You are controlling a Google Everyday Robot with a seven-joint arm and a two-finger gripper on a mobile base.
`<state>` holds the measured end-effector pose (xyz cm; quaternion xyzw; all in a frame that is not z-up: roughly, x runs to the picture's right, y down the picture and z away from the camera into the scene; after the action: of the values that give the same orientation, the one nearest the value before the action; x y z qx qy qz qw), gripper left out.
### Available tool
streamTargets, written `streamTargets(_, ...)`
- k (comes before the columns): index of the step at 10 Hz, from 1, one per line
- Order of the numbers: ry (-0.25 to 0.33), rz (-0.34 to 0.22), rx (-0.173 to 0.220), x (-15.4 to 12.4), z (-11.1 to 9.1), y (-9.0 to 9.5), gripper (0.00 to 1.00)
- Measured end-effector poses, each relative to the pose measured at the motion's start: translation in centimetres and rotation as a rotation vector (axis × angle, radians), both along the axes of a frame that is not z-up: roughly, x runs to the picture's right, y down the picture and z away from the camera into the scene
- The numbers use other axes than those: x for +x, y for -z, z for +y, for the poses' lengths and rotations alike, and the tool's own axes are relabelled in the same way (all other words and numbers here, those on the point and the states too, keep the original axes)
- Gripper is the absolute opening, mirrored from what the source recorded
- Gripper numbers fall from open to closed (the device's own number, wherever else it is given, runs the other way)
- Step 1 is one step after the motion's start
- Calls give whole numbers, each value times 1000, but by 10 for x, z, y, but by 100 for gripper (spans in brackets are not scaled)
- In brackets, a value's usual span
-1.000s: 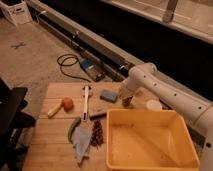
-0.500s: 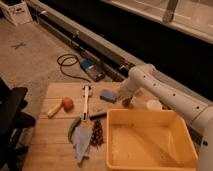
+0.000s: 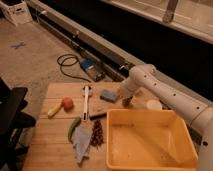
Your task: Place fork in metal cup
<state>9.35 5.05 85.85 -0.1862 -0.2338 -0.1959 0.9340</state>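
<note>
Far left of the yellow bin (image 3: 150, 157): dark chair (image 3: 11, 117) at the edge of the wooden table (image 3: 55, 150), off the work area.

Well left of the bin: red round fruit (image 3: 67, 103) touching a yellowish piece (image 3: 54, 111), set apart from the rest, likely as distractors.

Left of the bin, nearer: long white-handled utensil (image 3: 86, 99) lying lengthwise, dark tip toward the bin's near corner. Green pepper (image 3: 74, 128) below it, beside a grey crumpled cloth (image 3: 82, 142) and a dark reddish cluster (image 3: 97, 133). Spread loosely, none stacked, probably to keep each item reachable.

Just beyond the bin's far-left corner: blue sponge (image 3: 108, 95).

Beyond the bin's far rim, near its left end: gripper (image 3: 127, 96) pointing down, directly over the metal cup (image 3: 128, 103). Open or closed: cannot tell. Fork not made out as a separate item on the table; judged to be at the gripper, at or in the cup. Wrist held steeply, a little off vertical, presumably so a slim utensil goes in end first.

Beyond the bin's far-right part: white cup (image 3: 154, 105), close to the metal one but apart. White arm (image 3: 170, 97) running off to the right.

Surface: pale wood planks, warm dim light. Room beyond the bin: concrete floor, coiled black cable (image 3: 67, 62), blue box (image 3: 87, 65), long rail (image 3: 85, 37) along a dark recess, white crate (image 3: 17, 11) far corner.
</note>
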Motion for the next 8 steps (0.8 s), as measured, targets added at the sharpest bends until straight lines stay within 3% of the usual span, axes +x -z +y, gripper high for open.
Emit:
streamTargets(4,-6,8,1,1,-2,2,65)
streamTargets(6,-9,36,10,11,-7,7,65)
streamTargets(8,-7,94,41,31,-24,24,65)
